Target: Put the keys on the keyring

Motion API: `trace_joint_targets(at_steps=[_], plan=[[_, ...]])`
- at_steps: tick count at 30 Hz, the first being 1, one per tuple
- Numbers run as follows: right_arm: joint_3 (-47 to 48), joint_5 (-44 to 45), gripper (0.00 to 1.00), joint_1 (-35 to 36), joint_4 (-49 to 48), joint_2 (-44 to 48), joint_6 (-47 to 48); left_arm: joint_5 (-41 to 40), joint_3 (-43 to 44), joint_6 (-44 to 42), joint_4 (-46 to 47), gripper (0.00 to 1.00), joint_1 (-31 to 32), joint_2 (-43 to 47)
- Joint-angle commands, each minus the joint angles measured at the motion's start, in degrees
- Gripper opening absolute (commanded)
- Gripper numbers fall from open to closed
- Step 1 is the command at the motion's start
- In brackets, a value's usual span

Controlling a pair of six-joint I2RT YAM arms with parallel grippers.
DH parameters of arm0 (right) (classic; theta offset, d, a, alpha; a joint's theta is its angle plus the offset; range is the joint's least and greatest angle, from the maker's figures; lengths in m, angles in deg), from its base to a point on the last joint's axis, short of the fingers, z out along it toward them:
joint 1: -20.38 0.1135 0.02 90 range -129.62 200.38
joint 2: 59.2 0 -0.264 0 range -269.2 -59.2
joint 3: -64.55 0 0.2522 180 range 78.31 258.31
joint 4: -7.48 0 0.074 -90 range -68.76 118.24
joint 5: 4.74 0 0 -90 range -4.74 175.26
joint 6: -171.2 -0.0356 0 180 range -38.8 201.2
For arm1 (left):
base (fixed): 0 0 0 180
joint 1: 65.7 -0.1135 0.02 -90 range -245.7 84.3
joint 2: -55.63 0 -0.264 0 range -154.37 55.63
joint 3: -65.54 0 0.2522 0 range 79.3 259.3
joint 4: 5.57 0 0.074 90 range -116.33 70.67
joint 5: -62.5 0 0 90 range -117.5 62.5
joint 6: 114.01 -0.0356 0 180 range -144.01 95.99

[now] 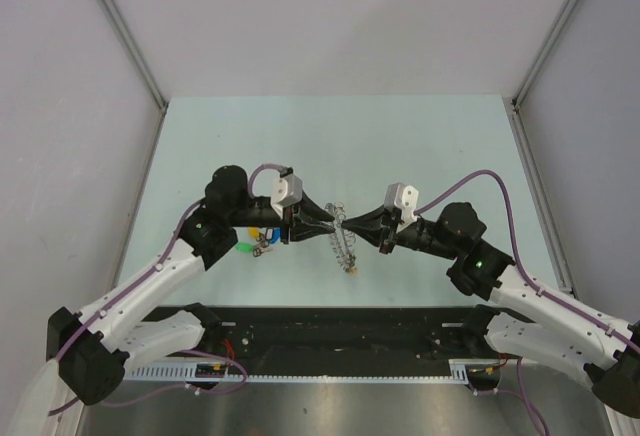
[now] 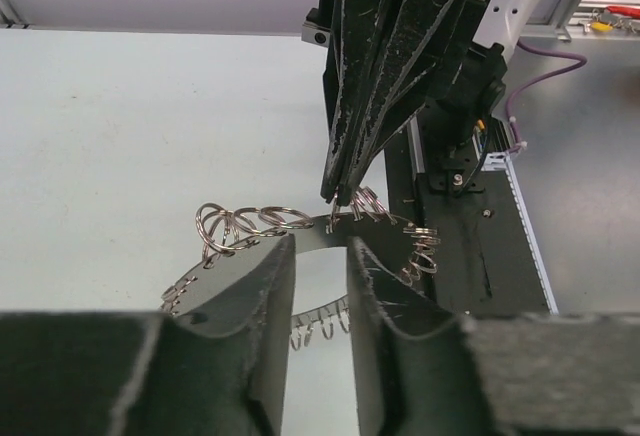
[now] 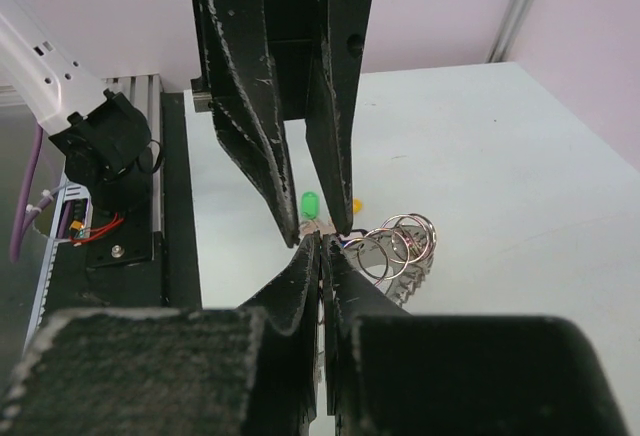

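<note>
Nearest the left wrist camera, the left gripper point(image 2: 320, 256) is standing partly open, its fingers point(image 2: 268, 281) flanking a stretch of the keyring point(image 2: 240, 224) whose flat band is showing across the gap between them. Nothing is clamped there, and I cannot tell whether either finger is touching the metal.

The step in hand looks like taking a second hold on the ring. Doing it well is likely going to mean squeezing squarely on bare band, not on the loose small rings point(image 2: 420, 256) fringing it. It also means staying clear of the other arm's tips, which are sitting just beside.

Just beyond, the right gripper point(image 2: 340, 192) is pinching the ring's edge with its jaws pressed together and holding the ring up on edge. Whether the lower rim is resting on the table point(image 1: 420, 146) is not clear.

Farther off, by the left wrist, the keys point(image 1: 258, 241) with their blue, yellow and green tags are lying on the table, near the ring but apart from it and held by neither arm.
</note>
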Motion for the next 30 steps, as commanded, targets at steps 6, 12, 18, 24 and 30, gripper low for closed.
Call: trace_joint_targets(at_steps=[6, 12, 18, 24, 30], plan=[[0.6, 0.3, 0.0, 0.8, -5.4, 0.1, -0.4, -0.1, 0.0, -1.8, -0.5, 0.2, 1.9, -0.5], [0.5, 0.8, 0.0, 1.0, -5.5, 0.1, -0.4, 0.6, 0.1, -0.7, 0.0, 0.19, 2.4, -0.8], [0.5, 0.8, 0.0, 1.1, -5.8, -0.2, -0.4, 1.4, -0.1, 0.9, 1.2, 0.19, 3.0, -1.6], [0.6, 1.1, 0.0, 1.5, -5.8, -0.6, -0.1, 2.7, -0.1, 3.8, 3.7, 0.18, 3.4, -2.6], [0.6, 2.2, 0.0, 2.0, -5.1, -1.0, 0.3, 3.4, -0.4, 7.8, 6.2, 0.05, 3.5, -3.5]])
